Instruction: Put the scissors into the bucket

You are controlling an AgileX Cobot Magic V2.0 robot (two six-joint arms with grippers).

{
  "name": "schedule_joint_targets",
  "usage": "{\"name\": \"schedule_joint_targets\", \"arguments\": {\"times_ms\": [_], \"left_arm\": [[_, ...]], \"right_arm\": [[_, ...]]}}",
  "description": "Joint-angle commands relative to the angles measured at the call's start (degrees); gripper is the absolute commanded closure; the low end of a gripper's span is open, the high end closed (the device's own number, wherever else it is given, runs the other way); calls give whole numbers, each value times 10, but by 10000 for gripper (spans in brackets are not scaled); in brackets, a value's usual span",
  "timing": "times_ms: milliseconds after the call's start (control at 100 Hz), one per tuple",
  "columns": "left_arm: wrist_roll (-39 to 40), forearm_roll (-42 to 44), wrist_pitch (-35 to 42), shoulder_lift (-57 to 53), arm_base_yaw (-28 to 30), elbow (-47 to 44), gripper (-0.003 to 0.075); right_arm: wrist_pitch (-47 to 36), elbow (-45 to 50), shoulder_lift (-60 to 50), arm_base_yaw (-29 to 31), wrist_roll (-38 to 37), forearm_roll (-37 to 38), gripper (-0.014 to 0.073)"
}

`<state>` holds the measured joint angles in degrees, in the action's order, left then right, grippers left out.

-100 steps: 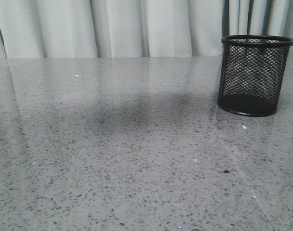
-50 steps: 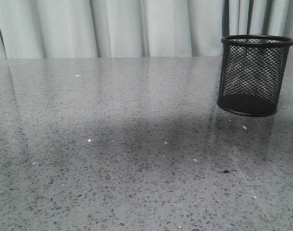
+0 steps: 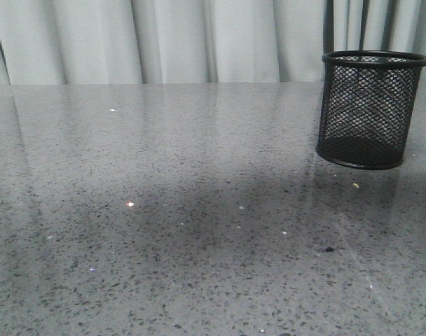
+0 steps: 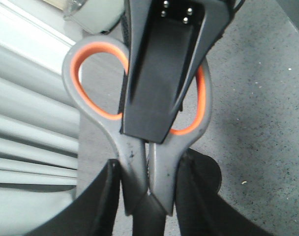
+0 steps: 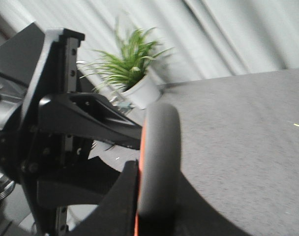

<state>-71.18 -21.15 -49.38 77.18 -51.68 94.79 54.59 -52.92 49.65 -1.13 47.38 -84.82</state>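
Note:
The black mesh bucket (image 3: 369, 108) stands upright at the far right of the table; neither the scissors nor a gripper shows in the front view. In the left wrist view, the scissors (image 4: 134, 162) show grey handles with orange-lined loops. My left gripper (image 4: 149, 196) is shut on the handle shanks. A black finger (image 4: 159, 73) of my right gripper lies across the loops. In the right wrist view, my right gripper (image 5: 157, 211) is shut on a handle loop (image 5: 159, 157) seen edge-on. The blades are hidden.
The grey speckled table (image 3: 164, 231) runs back to pale curtains (image 3: 199, 42). A potted green plant (image 5: 132, 69) stands on the table in the right wrist view, behind the left arm's black body (image 5: 56, 137).
In the front view the broad shadow on the table has slid toward the front edge and small glints have appeared. The bucket has not moved.

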Motion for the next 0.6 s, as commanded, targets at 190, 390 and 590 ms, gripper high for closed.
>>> {"name": "schedule_joint_targets", "arguments": {"times_ms": [190, 390, 590], "left_arm": [[134, 13, 10, -187, -5, 26, 583], [268, 59, -53, -283, -5, 26, 604], [486, 145, -166, -351, -5, 22, 740]], "right_arm": [[5, -187, 109, 8, -44, 199, 659], [76, -335, 181, 8, -114, 322, 657], [195, -458, 251, 7, -227, 533, 657]]}}
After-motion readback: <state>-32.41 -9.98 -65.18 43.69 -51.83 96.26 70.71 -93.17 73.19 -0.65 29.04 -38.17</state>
